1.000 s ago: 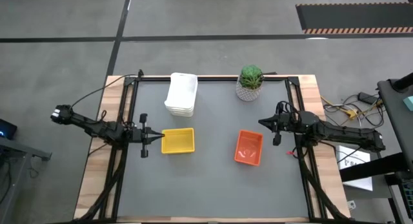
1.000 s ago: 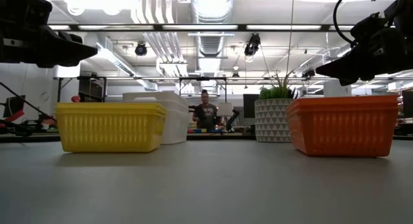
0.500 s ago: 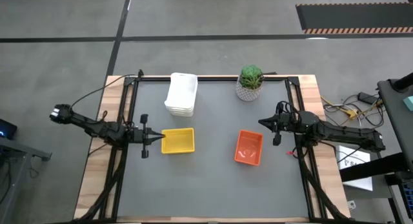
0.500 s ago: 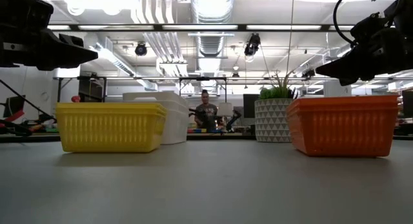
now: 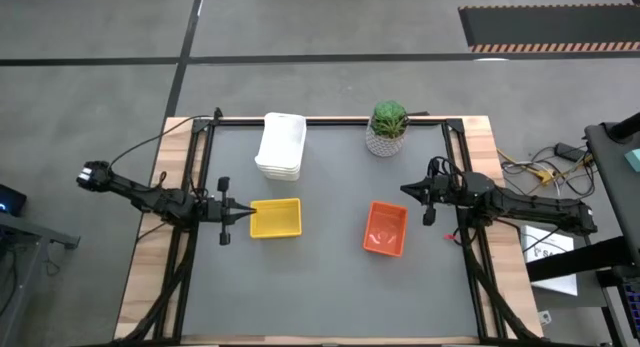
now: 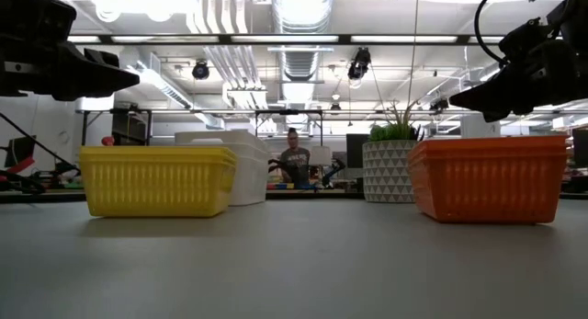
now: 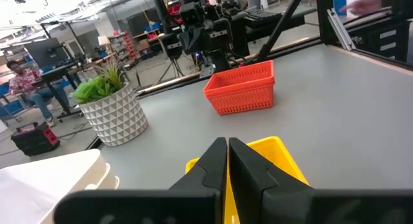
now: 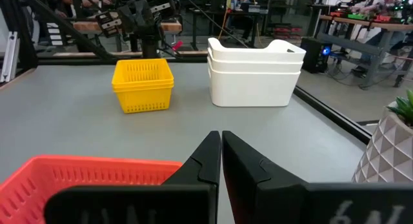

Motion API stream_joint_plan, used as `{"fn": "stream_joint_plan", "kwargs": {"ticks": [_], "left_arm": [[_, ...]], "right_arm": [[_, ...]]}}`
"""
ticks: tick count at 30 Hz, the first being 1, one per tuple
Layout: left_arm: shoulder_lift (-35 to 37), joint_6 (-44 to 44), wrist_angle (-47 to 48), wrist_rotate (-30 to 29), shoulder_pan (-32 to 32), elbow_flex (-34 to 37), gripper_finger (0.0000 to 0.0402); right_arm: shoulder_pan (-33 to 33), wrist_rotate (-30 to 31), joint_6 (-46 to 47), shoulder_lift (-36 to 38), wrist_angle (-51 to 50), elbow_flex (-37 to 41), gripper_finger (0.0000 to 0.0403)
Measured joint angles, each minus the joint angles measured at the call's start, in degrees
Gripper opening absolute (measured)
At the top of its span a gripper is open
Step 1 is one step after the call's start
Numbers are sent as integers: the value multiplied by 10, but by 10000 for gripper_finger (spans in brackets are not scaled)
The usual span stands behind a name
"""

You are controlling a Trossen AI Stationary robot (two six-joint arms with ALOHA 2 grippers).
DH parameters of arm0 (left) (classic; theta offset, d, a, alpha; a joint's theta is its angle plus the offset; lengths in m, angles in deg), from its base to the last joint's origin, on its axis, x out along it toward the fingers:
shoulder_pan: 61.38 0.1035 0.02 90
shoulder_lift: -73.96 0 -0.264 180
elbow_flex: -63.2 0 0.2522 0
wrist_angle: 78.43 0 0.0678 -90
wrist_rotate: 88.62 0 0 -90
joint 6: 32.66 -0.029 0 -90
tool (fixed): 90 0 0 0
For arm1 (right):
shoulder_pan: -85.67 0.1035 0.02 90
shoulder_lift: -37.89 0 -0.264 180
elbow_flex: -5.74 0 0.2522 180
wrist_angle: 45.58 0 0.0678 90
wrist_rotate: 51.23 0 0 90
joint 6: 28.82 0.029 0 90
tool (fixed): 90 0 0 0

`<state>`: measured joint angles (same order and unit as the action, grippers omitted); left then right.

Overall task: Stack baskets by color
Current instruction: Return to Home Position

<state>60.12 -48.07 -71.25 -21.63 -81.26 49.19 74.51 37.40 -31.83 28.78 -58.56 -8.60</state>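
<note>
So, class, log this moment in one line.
left gripper: shut, beside yellow stack | right gripper: shut, near orange stack | white stack: far edge

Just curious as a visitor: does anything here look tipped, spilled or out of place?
Nothing stands out: the white stack, yellow stack and orange stack sit level, the orange one turned slightly; the plant is upright.

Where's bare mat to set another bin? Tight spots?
Bare: wide mat strip beyond yellow stack and orange stack, opposite the plant; also the gap between them. Crowded: white stack and plant's edge; left claw at yellow, right claw at orange.
</note>
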Motion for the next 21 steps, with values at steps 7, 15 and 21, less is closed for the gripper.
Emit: {"fn": "stream_joint_plan", "kwargs": {"ticks": [7,15,21], "left_arm": [[-1,0,0,0,0,0,0],[-4,0,0,0,0,0,0],[-4,0,0,0,0,0,0]], "right_arm": [[0,0,0,0,0,0,9],[0,0,0,0,0,0,9],[0,0,0,0,0,0,9]]}}
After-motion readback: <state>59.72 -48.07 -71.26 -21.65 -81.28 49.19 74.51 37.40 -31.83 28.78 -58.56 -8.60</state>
